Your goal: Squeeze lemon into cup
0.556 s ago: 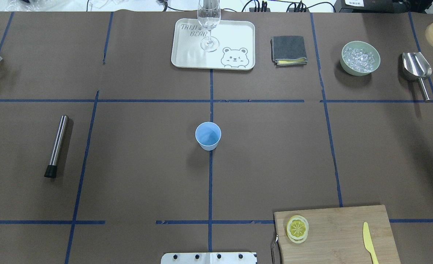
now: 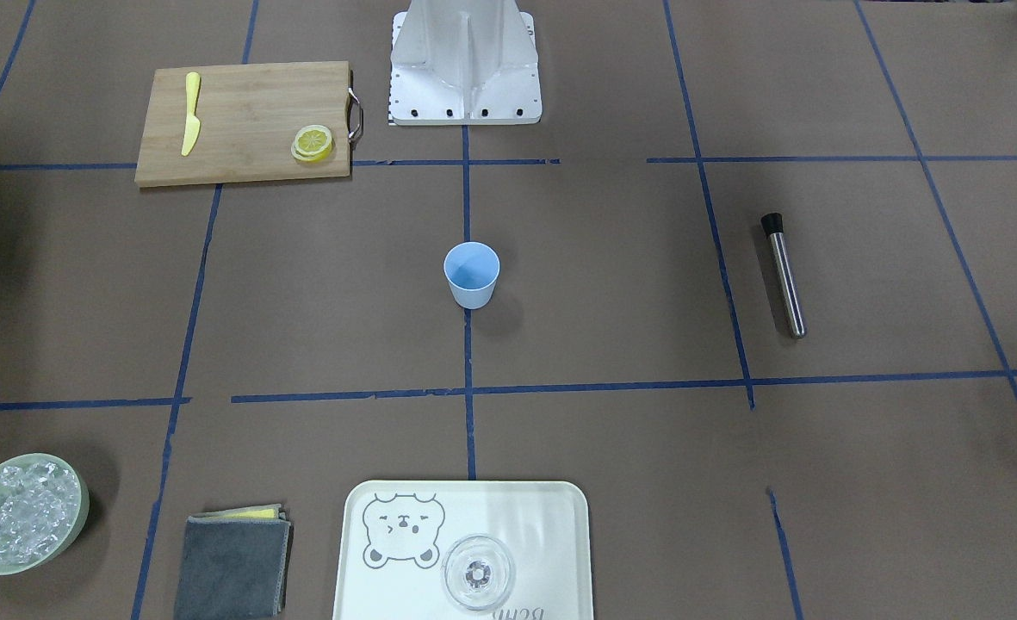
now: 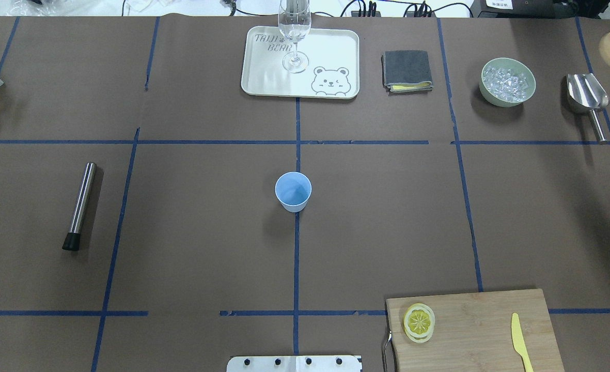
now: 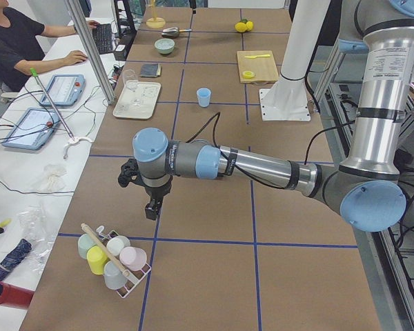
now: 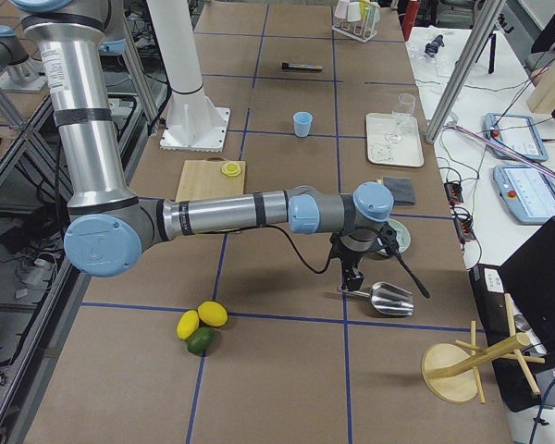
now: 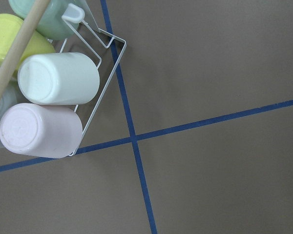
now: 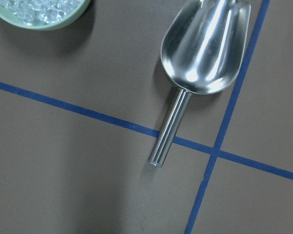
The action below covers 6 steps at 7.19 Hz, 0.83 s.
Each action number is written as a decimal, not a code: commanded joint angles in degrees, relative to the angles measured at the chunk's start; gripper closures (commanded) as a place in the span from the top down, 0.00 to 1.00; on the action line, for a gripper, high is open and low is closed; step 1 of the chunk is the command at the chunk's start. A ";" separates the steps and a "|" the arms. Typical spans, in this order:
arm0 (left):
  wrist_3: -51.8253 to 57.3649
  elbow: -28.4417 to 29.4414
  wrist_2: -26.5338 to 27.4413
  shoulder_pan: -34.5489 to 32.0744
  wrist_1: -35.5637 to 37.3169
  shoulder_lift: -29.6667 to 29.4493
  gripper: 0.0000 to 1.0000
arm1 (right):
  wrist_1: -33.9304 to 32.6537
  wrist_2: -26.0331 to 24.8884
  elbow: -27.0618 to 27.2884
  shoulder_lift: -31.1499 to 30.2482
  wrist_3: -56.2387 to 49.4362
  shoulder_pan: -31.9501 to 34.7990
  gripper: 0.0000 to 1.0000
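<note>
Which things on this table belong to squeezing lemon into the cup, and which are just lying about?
Belong to the job: lemon slice, light-blue cup.

Lying about: cutting board, yellow knife, steel rod, wine glass, tray, folded cloth, bowl of ice, metal scoop.

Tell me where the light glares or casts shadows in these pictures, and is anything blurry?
Right wrist view: bright glare streaks on the metal scoop, edges crisp. Overhead view: the blue cup throws only a faint, soft shadow on the table. Front-facing view: a pale sheen washes across the tray. Nothing looks notably blurred.
</note>
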 commanded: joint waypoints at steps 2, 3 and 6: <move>-0.03 0.11 -0.55 0.18 -0.49 0.04 1.00 | 10.98 3.40 7.33 -7.66 11.08 -5.04 1.00; 0.31 0.19 -0.55 0.27 -0.41 0.12 1.00 | 11.07 2.90 15.30 -10.82 25.26 -11.34 1.00; 0.14 0.89 -0.55 0.45 -3.38 0.12 1.00 | 11.07 -6.03 33.44 -15.23 57.95 -31.64 1.00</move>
